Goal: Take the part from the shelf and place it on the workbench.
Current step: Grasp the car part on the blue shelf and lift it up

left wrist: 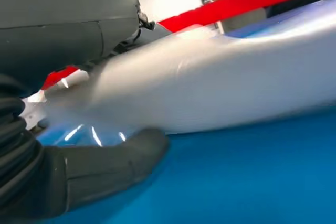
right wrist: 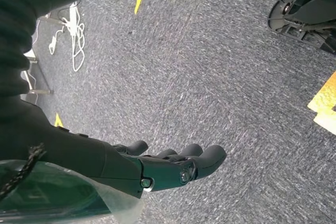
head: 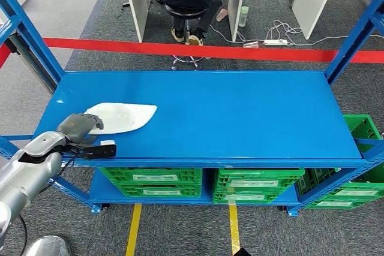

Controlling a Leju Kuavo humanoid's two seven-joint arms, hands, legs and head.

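Part (head: 121, 117): a flat white packet, lying on the top board of the blue shelf (head: 235, 118), toward the robot's left end and close to the front edge. Its long axis runs roughly along the length of the shelf, the pointed end aimed toward the middle, the broader end under the left hand (head: 80, 127). The left hand is at that broader end: in the head view the grey fingers lie over the near-left corner of the packet and touch it. In the left wrist view the packet (left wrist: 222, 82) fills the middle as a pale blurred band, with the thumb (left wrist: 115, 166) lying low on the blue board beneath and beside its edge and the rest of the hand above it. So the packet sits between thumb and fingers. Whether the fingers are actually clamped on it cannot be told; the edge is blurred and no lift off the board is visible. The packet extends away from the left hand toward the shelf's centre, so most of its length is supported by the board, not the hand. Judgement: a lift from this one corner would bring the far end up too. Right hand (right wrist: 170, 166): hanging over grey carpet, fingers loosely extended and slightly apart, holding nothing, well away from the shelf. The left arm is clearly the nearer one. Green crates (head: 153, 179) sit on the lower shelf level.
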